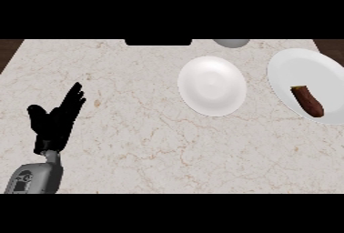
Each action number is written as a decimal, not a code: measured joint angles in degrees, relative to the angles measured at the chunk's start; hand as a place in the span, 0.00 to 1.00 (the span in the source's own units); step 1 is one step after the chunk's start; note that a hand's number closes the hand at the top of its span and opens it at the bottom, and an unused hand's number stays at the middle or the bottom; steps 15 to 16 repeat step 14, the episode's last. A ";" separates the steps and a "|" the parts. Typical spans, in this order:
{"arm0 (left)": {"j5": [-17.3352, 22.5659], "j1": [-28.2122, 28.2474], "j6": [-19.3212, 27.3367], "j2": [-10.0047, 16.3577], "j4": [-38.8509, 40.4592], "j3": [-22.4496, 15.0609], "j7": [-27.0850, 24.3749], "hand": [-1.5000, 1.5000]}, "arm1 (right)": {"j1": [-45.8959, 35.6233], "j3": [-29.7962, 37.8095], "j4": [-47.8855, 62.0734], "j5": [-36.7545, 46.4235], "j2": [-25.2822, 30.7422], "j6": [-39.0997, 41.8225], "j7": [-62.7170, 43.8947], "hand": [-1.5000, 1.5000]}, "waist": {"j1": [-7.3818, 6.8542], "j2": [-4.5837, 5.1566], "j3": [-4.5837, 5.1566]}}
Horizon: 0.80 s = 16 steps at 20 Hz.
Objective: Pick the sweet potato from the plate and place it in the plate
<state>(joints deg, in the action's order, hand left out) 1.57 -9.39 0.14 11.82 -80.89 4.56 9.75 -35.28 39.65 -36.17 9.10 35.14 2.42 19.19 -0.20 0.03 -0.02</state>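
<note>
Left hand (53,123) is resting open at the left side of the counter (148,150), fingers straight and pointing up, holding nothing. Sweet potato (308,101) is lying on the right plate (302,68) at the view's right edge, well apart from the hand. Middle plate (211,85) is sitting between them, just beside the right plate.
</note>
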 measured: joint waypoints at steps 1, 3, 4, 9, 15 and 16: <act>-0.07 0.16 -0.05 0.06 -0.83 0.02 0.55 0.50 | 0.15 -0.30 0.18 -0.44 0.40 -0.14 0.07 0.00 | -0.03 0.01 -0.02; -0.72 -0.11 0.44 -0.51 -0.27 -0.11 0.23 0.50 | 1.13 -0.32 1.10 -1.43 1.63 0.32 1.08 0.00 | -0.05 0.03 -0.01; -0.68 0.05 0.18 -0.43 0.33 0.25 -0.57 0.50 | 1.83 -0.49 0.93 -1.86 1.97 0.45 0.99 0.00 | -0.01 0.03 -0.01; -0.36 -0.63 -0.64 -0.39 0.11 0.78 0.27 0.50 | 5.26 -1.15 1.55 -3.61 3.76 1.17 2.82 0.00 | 0.01 0.04 -0.02; -0.44 -0.47 -1.16 -0.27 0.04 1.35 0.00 0.50 | 5.54 -2.26 6.03 -3.66 6.38 0.89 4.51 0.00 | -0.24 0.11 -0.03; -0.44 -0.47 -1.16 -0.27 0.04 1.35 0.00 0.50 | 5.54 -2.26 6.03 -3.66 6.38 0.89 4.51 0.00 | -0.24 0.11 -0.03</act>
